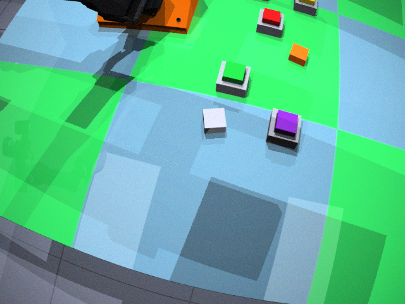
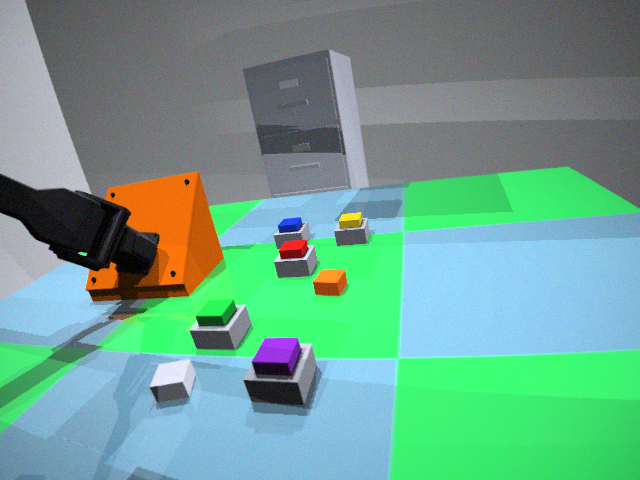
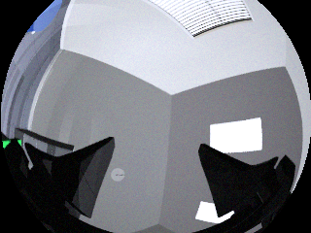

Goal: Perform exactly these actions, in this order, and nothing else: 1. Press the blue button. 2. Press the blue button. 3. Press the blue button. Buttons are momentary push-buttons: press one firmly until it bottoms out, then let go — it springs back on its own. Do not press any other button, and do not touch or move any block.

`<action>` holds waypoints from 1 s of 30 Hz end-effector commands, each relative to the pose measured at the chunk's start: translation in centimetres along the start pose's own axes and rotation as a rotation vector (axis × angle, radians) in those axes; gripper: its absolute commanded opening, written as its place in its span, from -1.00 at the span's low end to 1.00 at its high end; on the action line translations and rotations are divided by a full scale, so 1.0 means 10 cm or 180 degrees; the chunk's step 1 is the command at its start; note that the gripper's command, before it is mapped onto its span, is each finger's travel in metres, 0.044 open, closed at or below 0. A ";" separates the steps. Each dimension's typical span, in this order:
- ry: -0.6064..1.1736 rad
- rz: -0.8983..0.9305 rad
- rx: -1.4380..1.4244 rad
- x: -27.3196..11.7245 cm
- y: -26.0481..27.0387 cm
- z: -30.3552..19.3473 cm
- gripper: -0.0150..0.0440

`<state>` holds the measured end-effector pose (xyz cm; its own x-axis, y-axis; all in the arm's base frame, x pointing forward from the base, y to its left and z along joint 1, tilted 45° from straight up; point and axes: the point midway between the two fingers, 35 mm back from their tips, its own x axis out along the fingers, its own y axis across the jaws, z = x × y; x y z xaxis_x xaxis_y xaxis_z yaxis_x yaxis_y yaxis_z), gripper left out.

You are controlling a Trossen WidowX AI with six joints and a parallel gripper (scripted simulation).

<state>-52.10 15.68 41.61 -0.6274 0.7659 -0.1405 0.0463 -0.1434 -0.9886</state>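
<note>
Nearest the exterior camera, a purple button [image 2: 277, 355] stands on its grey housing on a pale blue square of the checkered table [image 2: 516, 289], with a white block [image 2: 173, 379] just beside it on the left. Far behind them, the blue button [image 2: 290, 224] sits on its own grey base in the back row, directly behind the red button [image 2: 293, 249] and beside the yellow button [image 2: 350, 220]. An orange block [image 2: 329, 281] lies near the red button, and the green button [image 2: 216, 312] stands between that group and the purple one. Well apart from the blue button, at the left, the black gripper [image 2: 135, 253] hangs in front of an orange wedge-shaped mount [image 2: 170, 227], above the table. Its fingers are spread wide with nothing between them, pointing at the room's wall and ceiling. A grey filing cabinet [image 2: 307, 121] stands behind the table.
</note>
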 end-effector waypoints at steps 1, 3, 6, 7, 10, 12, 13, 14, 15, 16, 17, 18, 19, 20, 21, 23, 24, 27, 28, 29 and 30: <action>0.0023 0.0018 0.0017 0.03 0.02 -0.03 0.86; 0.0214 0.0156 0.0162 0.26 0.18 -0.29 0.86; 0.0544 0.0367 0.0418 0.57 0.45 -0.75 0.86; 0.0644 0.0424 0.0497 0.65 0.53 -0.89 0.86; 0.1018 0.0614 0.0794 0.89 0.81 -1.41 0.86; 0.1300 0.0733 0.1020 1.01 1.02 -1.79 0.86; 0.1447 0.0788 0.1138 1.05 1.12 -1.99 0.86; 0.1597 0.0839 0.1258 1.09 1.22 -2.19 0.86; 0.1749 0.0886 0.1380 1.11 1.32 -2.39 0.86; 0.1906 0.0929 0.1506 1.12 1.43 -2.59 0.86; 0.2064 0.0968 0.1633 1.13 1.53 -2.79 0.86; 0.2226 0.1002 0.1762 1.12 1.63 -2.99 0.86; 0.2392 0.1032 0.1893 1.10 1.74 -3.19 0.86; 0.2560 0.1058 0.2026 1.07 1.84 -3.38 0.86; 0.2733 0.1079 0.2161 1.04 1.94 -3.58 0.86; 0.3087 0.1107 0.2436 0.93 2.15 -3.95 0.86; 0.3271 0.1113 0.2576 0.86 2.26 -4.14 0.86; 0.3846 0.1091 0.2984 0.61 2.56 -4.67 0.86; 0.4046 0.1072 0.3120 0.50 2.67 -4.83 0.86; 0.4251 0.1047 0.3258 0.39 2.77 -4.99 0.86; 0.4459 0.1016 0.3395 0.27 2.87 -5.15 0.86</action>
<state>-17.01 46.21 12.47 0.3277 0.5603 -0.7607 -0.7436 -0.3437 -0.5735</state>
